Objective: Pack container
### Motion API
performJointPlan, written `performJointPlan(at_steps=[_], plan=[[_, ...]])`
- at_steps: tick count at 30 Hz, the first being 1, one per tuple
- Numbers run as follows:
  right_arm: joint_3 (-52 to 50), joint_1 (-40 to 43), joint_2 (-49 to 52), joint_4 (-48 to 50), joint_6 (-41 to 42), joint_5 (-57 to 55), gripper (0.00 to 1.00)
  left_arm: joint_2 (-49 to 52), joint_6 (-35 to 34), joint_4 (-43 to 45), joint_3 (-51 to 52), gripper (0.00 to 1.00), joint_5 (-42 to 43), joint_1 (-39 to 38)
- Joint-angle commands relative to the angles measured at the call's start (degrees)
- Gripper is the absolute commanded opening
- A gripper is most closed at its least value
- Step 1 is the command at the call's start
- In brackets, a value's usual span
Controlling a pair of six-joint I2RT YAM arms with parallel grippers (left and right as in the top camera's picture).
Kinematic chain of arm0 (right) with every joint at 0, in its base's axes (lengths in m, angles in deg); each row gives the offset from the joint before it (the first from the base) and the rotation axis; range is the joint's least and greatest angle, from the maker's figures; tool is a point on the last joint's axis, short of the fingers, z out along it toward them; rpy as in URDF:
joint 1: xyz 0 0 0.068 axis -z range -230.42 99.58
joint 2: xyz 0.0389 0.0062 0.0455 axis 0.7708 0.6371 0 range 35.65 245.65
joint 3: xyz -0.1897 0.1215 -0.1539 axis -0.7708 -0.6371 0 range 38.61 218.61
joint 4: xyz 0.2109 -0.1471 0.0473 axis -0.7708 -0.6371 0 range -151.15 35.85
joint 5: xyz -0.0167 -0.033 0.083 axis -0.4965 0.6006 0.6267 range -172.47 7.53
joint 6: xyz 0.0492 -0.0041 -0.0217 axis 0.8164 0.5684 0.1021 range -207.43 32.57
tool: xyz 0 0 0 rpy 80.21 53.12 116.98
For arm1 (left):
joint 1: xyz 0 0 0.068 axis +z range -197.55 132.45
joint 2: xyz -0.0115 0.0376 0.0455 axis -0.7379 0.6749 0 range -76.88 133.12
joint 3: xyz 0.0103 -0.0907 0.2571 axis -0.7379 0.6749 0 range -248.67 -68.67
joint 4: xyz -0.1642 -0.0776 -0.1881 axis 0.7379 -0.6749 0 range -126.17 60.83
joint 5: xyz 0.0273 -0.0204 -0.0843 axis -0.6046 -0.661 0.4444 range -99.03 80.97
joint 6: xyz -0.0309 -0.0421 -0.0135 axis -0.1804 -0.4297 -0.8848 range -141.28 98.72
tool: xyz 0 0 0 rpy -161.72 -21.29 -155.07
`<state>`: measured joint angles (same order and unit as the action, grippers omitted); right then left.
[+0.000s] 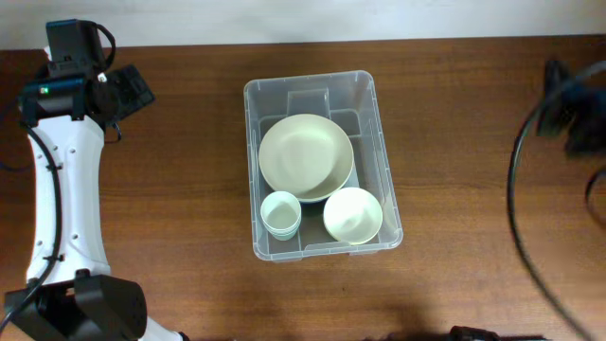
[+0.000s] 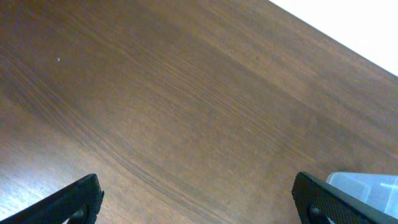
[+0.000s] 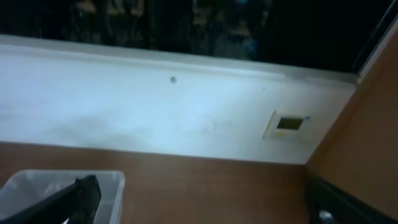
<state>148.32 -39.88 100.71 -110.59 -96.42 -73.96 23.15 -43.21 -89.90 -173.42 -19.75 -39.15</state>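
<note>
The clear plastic container stands in the middle of the table. Inside it lie a large pale green bowl, a smaller pale bowl and a stack of pale cups. My left gripper is at the far left of the table, well apart from the container; in the left wrist view its fingers are wide open over bare wood, with a corner of the container at the right edge. My right gripper is open and empty; the container's corner shows at lower left.
The right arm and its black cable are at the far right edge of the overhead view. A white wall with a small plate stands behind the table. The left arm's white link runs along the left side.
</note>
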Motion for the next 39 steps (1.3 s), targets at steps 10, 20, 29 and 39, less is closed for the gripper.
performJointPlan(at_steps=[10,20,29,39], plan=[[-68.8,-0.9,-36.1,47.6,0.5,0.1,0.99,0.5,-0.3,0.0,-0.1,1.0,-0.7,0.3],[-96.8,-2.4,-46.8,72.9,0.5,1.8,0.99,0.5,-0.3,0.0,-0.1,1.0,-0.7,0.3],[-98.8,-2.7,-56.2,60.3,0.5,3.3,0.99,0.5,-0.3,0.0,-0.1,1.0,-0.7,0.3],[-104.8,-2.7,-64.7,60.1,0.5,3.3,0.99,0.5,-0.3,0.0,-0.1,1.0,-0.7,0.3]])
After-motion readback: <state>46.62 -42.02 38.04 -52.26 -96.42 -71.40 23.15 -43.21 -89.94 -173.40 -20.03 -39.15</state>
